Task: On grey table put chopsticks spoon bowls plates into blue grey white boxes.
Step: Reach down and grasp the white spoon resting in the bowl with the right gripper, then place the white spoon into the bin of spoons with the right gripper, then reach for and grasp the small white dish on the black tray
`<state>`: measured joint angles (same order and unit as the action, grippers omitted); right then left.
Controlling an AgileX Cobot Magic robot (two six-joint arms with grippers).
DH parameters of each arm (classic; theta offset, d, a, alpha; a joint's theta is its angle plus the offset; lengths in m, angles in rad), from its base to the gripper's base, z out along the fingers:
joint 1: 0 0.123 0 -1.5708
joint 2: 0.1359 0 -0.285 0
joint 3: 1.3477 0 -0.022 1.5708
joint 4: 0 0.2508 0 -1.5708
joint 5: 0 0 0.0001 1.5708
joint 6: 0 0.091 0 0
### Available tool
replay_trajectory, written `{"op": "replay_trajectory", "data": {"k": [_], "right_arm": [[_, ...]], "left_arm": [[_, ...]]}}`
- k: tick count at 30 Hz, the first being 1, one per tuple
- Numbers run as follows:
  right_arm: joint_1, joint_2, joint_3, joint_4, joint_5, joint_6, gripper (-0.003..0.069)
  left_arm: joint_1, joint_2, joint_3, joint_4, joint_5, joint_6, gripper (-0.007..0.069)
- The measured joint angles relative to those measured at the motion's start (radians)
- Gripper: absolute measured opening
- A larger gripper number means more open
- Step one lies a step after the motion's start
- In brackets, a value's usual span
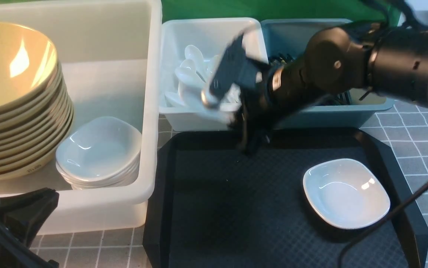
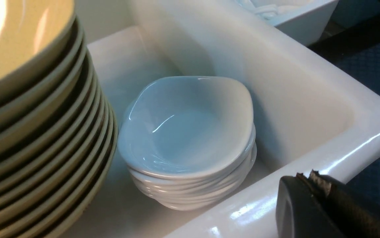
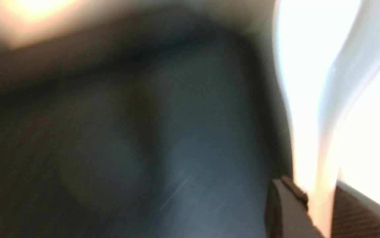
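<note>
- The grey tiled bench point(image 1: 414, 149), crossed by thin white grid lines, carries a black textured tray point(image 1: 236, 208). A green backdrop point(image 1: 273, 9) closes the far side.
- On the bench's left, a large translucent white tub point(image 1: 150, 111) holds a tall stack of glossy tan bowls point(image 1: 13, 93). Just beside them is a stack of small white rounded-square plates point(image 1: 98, 152).
- A lone white plate point(image 1: 346, 193) lies on the tray's right.
- Beyond the tray, a white bin point(image 1: 214, 33) holds white spoons point(image 1: 189, 72), with a blue-grey bin point(image 1: 329, 117) beside it.
- My right pincer point(image 1: 251, 143), motion-blurred over the tray's far edge, grasps a pale white spoon point(image 3: 341, 82).
- My left pincer point(image 2: 312, 185) is clenched on nothing, by the tub's near rim.
</note>
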<state>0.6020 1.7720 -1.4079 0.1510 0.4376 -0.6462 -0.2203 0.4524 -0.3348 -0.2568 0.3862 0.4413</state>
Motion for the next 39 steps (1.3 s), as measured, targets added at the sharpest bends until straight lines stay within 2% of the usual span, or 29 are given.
{"op": "replay_trajectory", "data": {"k": [2,4,6,7,8,10,12,15,18,22,25,28,36,39], "right_arm": [[-0.007,0.014,-0.005,0.0,-0.151,0.054,0.0165],[-0.02,0.053,-0.04,0.003,-0.235,0.122,0.0175],[-0.04,0.101,-0.092,0.003,-0.246,0.183,0.0217],[-0.055,0.138,-0.137,0.004,-0.236,0.227,0.0275],[-0.064,0.153,-0.157,0.004,-0.216,0.256,0.0304],[-0.085,0.187,-0.216,0.004,-0.133,0.312,0.0388],[-0.105,0.194,-0.283,-0.001,0.026,0.339,0.0466],[-0.138,0.171,-0.375,-0.052,0.313,0.38,0.0523],[-0.182,0.101,-0.362,-0.14,0.48,0.45,0.0528],[-0.257,-0.004,-0.153,-0.204,0.527,0.519,0.0528],[-0.304,-0.043,0.04,-0.218,0.512,0.549,0.0528],[-0.344,-0.047,0.243,-0.218,0.416,0.558,0.0528],[-0.369,-0.007,0.32,-0.217,0.299,0.574,0.0518],[-0.371,0.038,0.32,-0.191,0.282,0.574,0.0472]], "left_arm": [[0.0,0.0,0.0,0.0,-0.001,0.0,-0.0011],[0.0,0.0,0.001,-0.001,-0.001,0.0,-0.0011],[0.0,0.0,0.001,-0.001,-0.002,0.0,-0.0011],[0.0,0.0,0.001,-0.001,-0.004,0.0,-0.0011],[0.0,0.0,0.001,-0.003,-0.004,0.0,-0.0011],[0.0,0.0,0.001,-0.01,-0.004,0.0,-0.0011],[0.0,0.0,0.001,-0.023,0.002,0.0,-0.0011],[0.0,0.0,0.001,-0.047,0.017,0.0,-0.0011],[0.0,0.0,0.001,-0.057,0.018,0.0,-0.0011],[0.0,0.0,0.001,-0.08,0.017,0.0,-0.0011],[0.0,0.0,0.001,-0.091,0.014,0.0,-0.0011],[0.0,0.0,0.001,-0.098,0.007,0.0,-0.0011],[0.0,0.0,0.001,-0.102,-0.001,0.0,-0.0011],[0.0,0.0,0.001,-0.102,-0.001,0.0,-0.0011]]}}
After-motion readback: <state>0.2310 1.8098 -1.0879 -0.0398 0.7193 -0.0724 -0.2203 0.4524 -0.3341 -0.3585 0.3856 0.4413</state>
